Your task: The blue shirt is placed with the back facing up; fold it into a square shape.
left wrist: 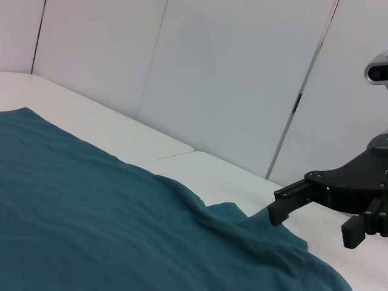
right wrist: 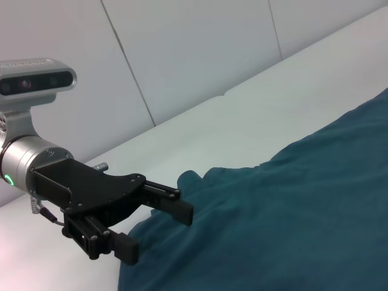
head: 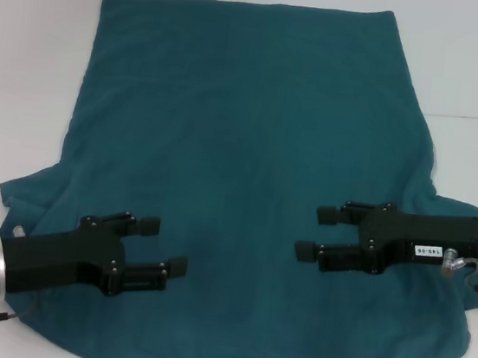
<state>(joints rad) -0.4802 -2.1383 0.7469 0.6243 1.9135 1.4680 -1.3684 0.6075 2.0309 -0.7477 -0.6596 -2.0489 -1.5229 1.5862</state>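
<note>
I've got the shirt (head: 249,171) spread flat on the white table (head: 471,68), plain side up, hem at the far edge. My left gripper (head: 168,245) hovers over the near left part, fingers spread, holding nothing. My right gripper (head: 318,232) hangs above the right side, fingers apart too, pointing inward.
</note>
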